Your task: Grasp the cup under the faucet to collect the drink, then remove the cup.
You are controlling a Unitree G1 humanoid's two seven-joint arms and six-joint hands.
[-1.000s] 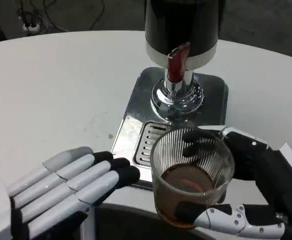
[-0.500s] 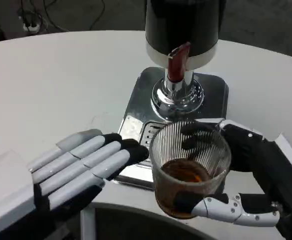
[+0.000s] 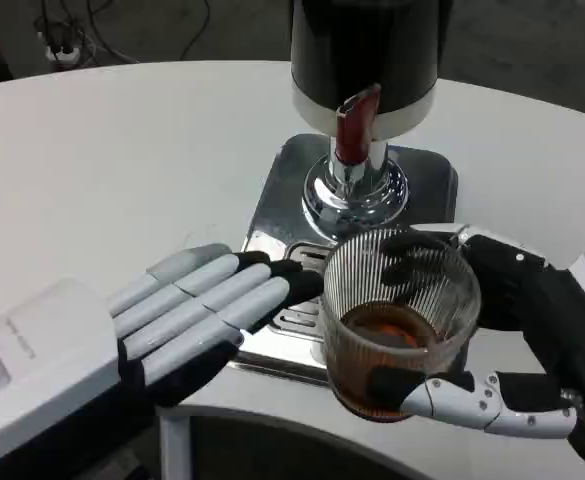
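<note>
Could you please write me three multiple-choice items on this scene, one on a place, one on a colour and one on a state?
1. Where is the ribbed glass cup?
A. On the bare table far left
B. In the right hand, at the near edge of the dispenser's metal drip tray
C. On top of the dispenser

2. What colour is the tap lever on the drink dispenser?
A. Red
B. Blue
C. Yellow

3. What state is the left hand in?
A. Gripping the cup
B. Pressing the lever
C. Fingers stretched out, holding nothing

Answers:
1 B: the right hand's fingers wrap the cup in front of the dispenser, by the tray's near edge.
2 A: the lever above the chrome faucet is red.
3 C: its fingers lie straight beside the cup, with nothing in them.
</note>
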